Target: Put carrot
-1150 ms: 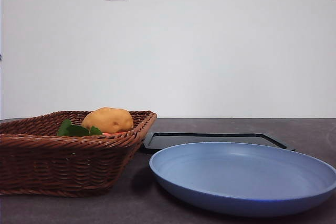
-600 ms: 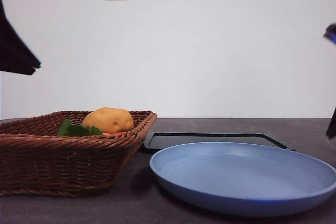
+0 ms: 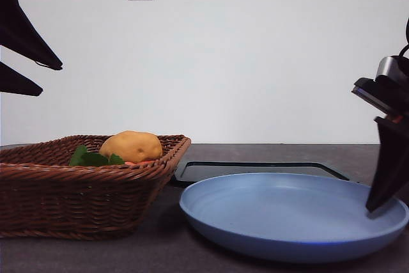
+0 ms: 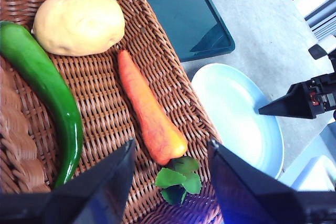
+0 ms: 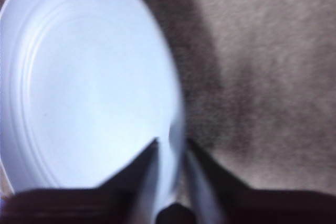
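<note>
The carrot (image 4: 149,111) lies in the brown wicker basket (image 4: 173,85), its green leaves (image 4: 178,179) toward the basket's near rim. In the front view only its leaves (image 3: 92,158) and a sliver of orange show over the basket's wall (image 3: 77,199). My left gripper (image 4: 170,145) hangs open above the carrot's thick end; in the front view it is high at the left edge (image 3: 51,79). My right gripper (image 5: 170,148) has its jaws close on either side of the blue plate's rim (image 5: 176,103), at the plate's right side in the front view (image 3: 377,206).
A yellow-brown potato (image 4: 79,22) and a long green pepper (image 4: 47,93) share the basket with the carrot. A dark flat tray (image 3: 255,171) lies behind the blue plate (image 3: 287,222). The basket stands left of the plate.
Both arms have come into the front view: the left from the upper left, the right down onto the plate's right rim. The plate has shifted slightly left.
</note>
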`<control>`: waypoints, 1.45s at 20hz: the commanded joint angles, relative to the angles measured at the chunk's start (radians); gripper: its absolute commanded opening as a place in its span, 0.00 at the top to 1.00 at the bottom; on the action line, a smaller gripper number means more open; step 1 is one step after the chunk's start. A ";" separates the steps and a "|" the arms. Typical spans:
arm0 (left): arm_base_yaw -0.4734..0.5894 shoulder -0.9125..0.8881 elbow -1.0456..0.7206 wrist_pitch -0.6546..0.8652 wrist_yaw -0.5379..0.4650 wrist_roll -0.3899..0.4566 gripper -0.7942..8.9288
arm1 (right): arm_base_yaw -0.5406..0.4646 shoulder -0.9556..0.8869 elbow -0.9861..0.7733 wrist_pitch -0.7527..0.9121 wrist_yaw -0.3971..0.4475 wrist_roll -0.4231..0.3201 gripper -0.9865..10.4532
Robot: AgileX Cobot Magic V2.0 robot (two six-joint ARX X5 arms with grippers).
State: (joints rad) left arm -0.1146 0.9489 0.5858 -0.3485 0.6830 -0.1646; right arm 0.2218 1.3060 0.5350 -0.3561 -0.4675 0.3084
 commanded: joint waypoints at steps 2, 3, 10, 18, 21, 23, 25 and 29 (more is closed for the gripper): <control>-0.005 0.006 0.012 0.022 0.002 0.008 0.66 | 0.002 0.010 0.012 0.010 -0.002 0.014 0.91; -0.012 0.006 0.012 0.034 0.003 0.007 0.65 | 0.002 0.003 0.012 0.006 -0.005 0.021 0.91; -0.200 0.014 0.019 0.094 -0.252 -0.026 0.61 | -0.009 -0.186 0.012 -0.153 0.003 0.023 0.91; -0.385 0.315 0.271 -0.126 -0.448 -0.014 0.61 | -0.047 -0.354 0.012 -0.176 0.032 0.024 0.91; -0.407 0.461 0.369 -0.170 -0.448 -0.014 0.61 | -0.053 -0.371 0.012 -0.197 0.032 0.023 0.91; -0.416 0.544 0.418 -0.175 -0.451 -0.014 0.61 | -0.053 -0.377 0.012 -0.206 0.032 0.023 0.91; -0.421 0.614 0.451 -0.176 -0.453 -0.014 0.61 | -0.053 -0.380 0.012 -0.206 0.032 0.023 0.91; -0.430 0.699 0.468 -0.175 -0.491 -0.014 0.61 | -0.053 -0.380 0.012 -0.206 0.032 0.023 0.91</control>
State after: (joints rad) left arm -0.5354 1.6348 1.0397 -0.5259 0.1928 -0.1848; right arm 0.1688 0.9241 0.5350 -0.5747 -0.4332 0.3256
